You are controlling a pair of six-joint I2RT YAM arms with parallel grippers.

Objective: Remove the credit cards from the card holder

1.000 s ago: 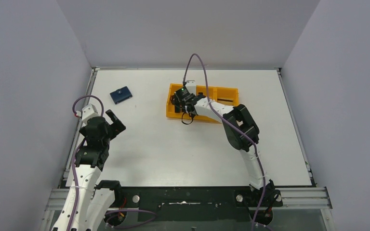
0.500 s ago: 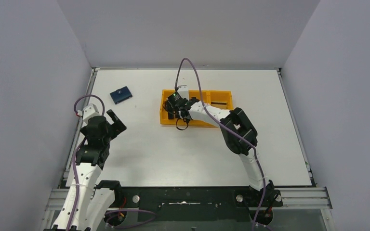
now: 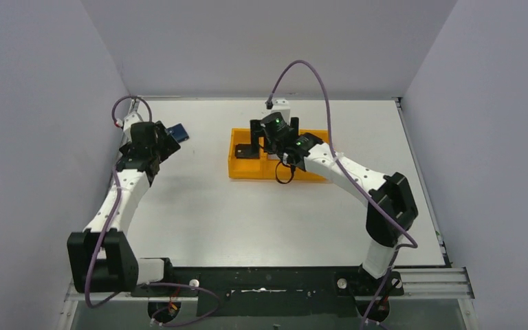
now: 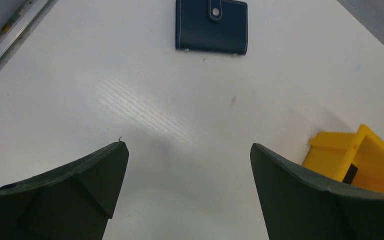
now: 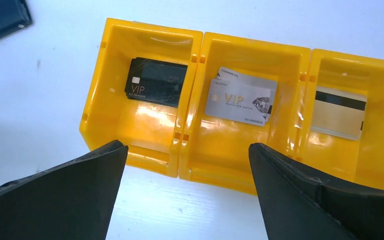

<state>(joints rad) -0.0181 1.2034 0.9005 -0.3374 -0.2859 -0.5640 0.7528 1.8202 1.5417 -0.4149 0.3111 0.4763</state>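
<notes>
The card holder (image 4: 211, 26) is a small navy wallet lying shut on the table with its tab fastened; my left gripper partly covers the card holder (image 3: 178, 132) in the top view. My left gripper (image 4: 187, 165) hovers just short of it, open and empty, also seen as the left gripper (image 3: 159, 143). The credit cards lie in the orange tray (image 5: 145, 152): a black card (image 5: 156, 82) in the left compartment, a silver-grey one (image 5: 240, 97) in the middle, a gold-tan one (image 5: 339, 112) with a dark stripe on the right. My right gripper (image 5: 186, 146) hangs open above the tray's near wall.
The orange tray (image 3: 242, 170) stands mid-table, right of the card holder, and its corner (image 4: 365, 160) shows in the left wrist view. White walls close in the table on the left, back and right. A metal rail (image 4: 10, 30) runs along the left edge.
My left arm has stretched forward and now hovers by the card holder. The tray slid a little left. My right gripper rose from the tray's left end and shifted right.
</notes>
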